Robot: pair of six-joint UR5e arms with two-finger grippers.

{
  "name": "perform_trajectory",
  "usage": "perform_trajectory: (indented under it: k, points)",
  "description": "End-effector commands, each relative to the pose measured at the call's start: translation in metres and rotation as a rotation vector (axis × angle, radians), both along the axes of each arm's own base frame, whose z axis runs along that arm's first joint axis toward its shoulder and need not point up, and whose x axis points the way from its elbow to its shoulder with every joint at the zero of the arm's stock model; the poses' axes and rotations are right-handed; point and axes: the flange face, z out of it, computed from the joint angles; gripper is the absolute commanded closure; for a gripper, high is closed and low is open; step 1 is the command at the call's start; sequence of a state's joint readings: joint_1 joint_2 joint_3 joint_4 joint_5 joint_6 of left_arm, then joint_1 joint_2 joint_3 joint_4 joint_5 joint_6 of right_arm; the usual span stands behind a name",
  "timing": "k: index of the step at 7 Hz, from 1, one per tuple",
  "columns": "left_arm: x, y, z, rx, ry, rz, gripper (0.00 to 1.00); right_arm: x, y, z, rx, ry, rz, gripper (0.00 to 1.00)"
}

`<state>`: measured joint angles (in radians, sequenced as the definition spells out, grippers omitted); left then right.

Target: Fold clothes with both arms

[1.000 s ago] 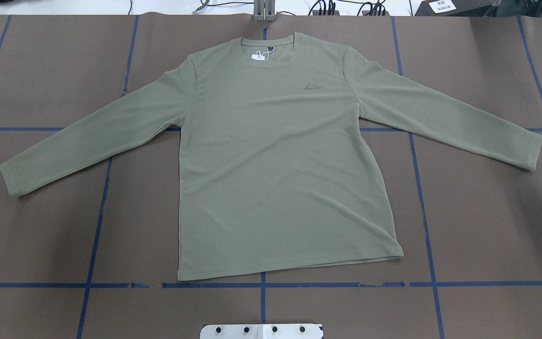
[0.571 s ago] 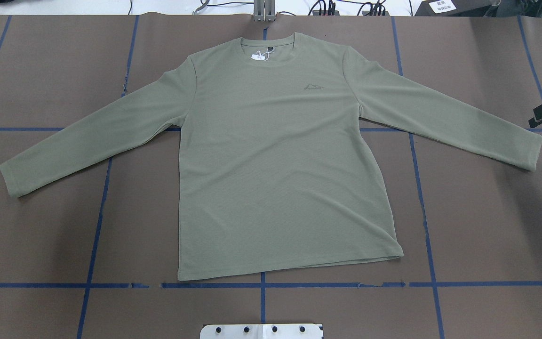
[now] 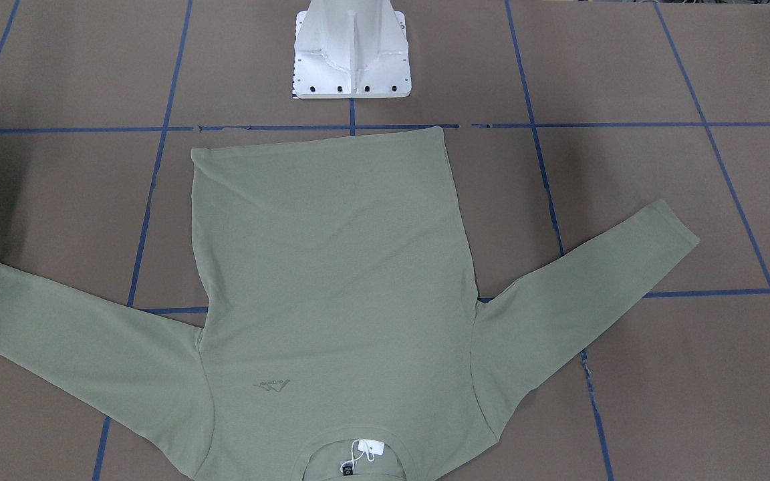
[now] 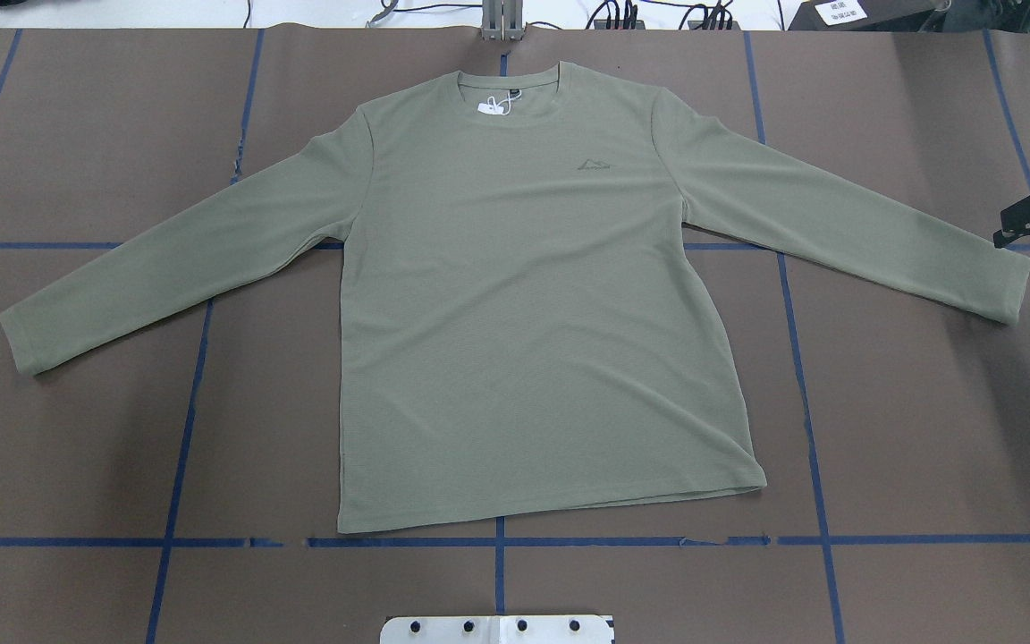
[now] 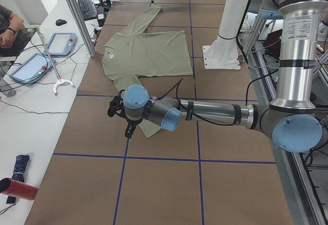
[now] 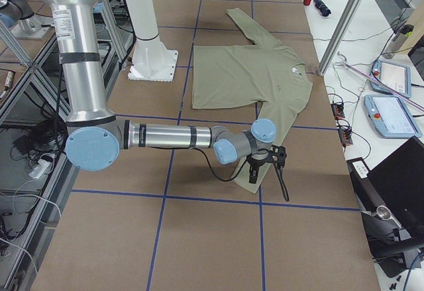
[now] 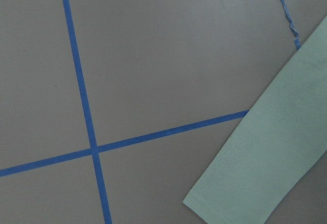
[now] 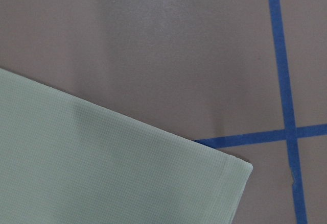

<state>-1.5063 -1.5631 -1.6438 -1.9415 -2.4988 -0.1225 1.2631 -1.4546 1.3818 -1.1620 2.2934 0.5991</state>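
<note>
While the shirt (image 4: 524, 313) lies flat, front up, on the bench (image 4: 77, 447), collar away from the robot and both sleeves spread out, the one real change is on the right side. The right hand (image 4: 1025, 224) now reaches further in from the overhead view's edge than a sec ago and hangs just beside the right cuff (image 4: 1011, 286), not touching the fabric. Its fingers look apart in the exterior right view, so prob. released, holding nothing. The shirt itself shows no shift: same outline, no crease lifted.

The left hand (image 5: 120, 115) shows properly only in the exterior left view, near the left cuff (image 4: 19, 344); it's released, fingers apart. Its wrist cam looks down on that cuff end w/ bare bench beside it.

Judgement: no fold begun yet. Both arms seem to be lining up on the cuffs, so sleeve pickup is likely the step in hand.
</note>
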Motion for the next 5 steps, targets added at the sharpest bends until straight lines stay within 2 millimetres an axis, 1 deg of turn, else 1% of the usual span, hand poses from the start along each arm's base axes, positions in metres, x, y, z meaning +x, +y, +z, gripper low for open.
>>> perform_trajectory:
  k: [1, 2, 3, 4, 5]
  points:
    - [0.000, 0.000, 0.000, 0.004, 0.000, 0.001, 0.00, 0.001, -0.001, 0.017, -0.031, 0.025, 0.015, 0.04]
    - [0.000, -0.001, -0.002, 0.007, 0.000, 0.001, 0.00, -0.003, -0.012, 0.025, -0.040, 0.029, 0.013, 0.06]
    - [0.000, -0.001, -0.002, 0.007, 0.000, 0.001, 0.00, -0.009, -0.028, 0.036, -0.066, 0.038, 0.013, 0.06]
    - [0.000, -0.001, -0.002, 0.008, 0.000, 0.001, 0.00, -0.009, -0.030, 0.048, -0.089, 0.046, 0.013, 0.07]
    - [0.000, -0.001, -0.002, 0.007, 0.001, 0.000, 0.00, -0.011, -0.036, 0.054, -0.104, 0.049, 0.012, 0.08]
